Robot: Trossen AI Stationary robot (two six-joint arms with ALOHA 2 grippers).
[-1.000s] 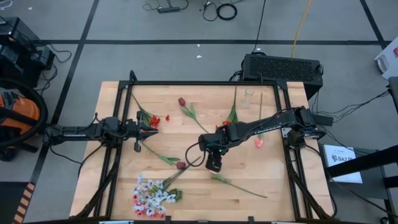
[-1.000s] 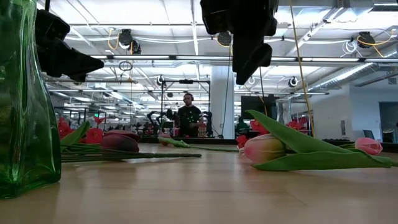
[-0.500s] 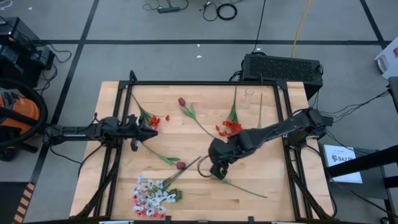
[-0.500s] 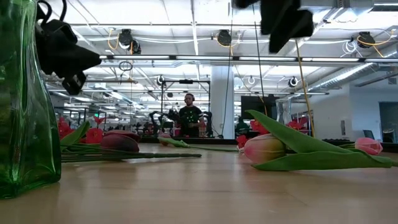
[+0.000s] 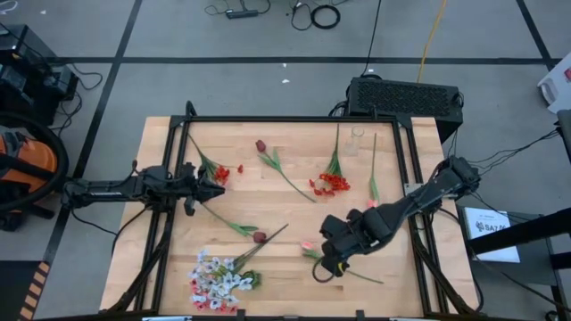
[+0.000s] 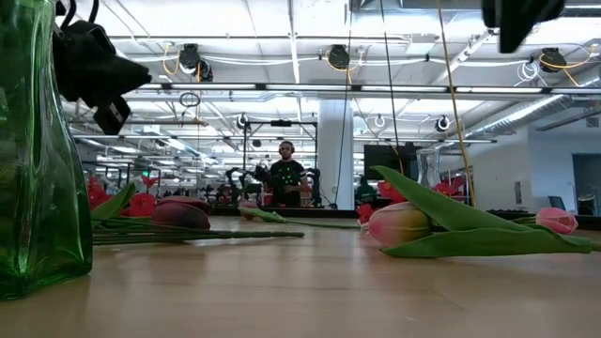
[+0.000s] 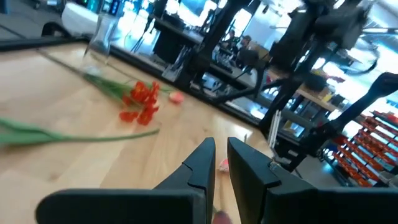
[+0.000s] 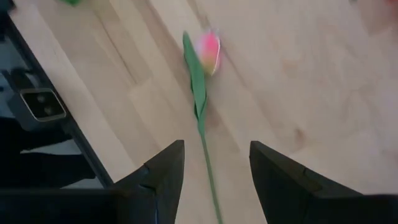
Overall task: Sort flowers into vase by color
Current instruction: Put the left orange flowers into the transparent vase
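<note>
Flowers lie flat on the wooden table: a pink tulip near the front, a maroon tulip, red clusters and a white-and-pink bunch. A green glass vase stands at the near left of the low view. My right gripper hangs open above the pink tulip's stem, pointing down, and touches nothing. My left gripper waits level at the table's left. A narrow gap shows between its fingers, with nothing in it.
A small clear vase stands at the table's far side. Another maroon tulip and a pink tulip lie farther back. A black frame runs round the table. A person stands in the room behind.
My right gripper has swung from the table's middle toward the near right, rising a little and rolling, and now hangs over the pink tulip's stem. My left gripper has rolled about its own axis without leaving its place. No flower has moved.
</note>
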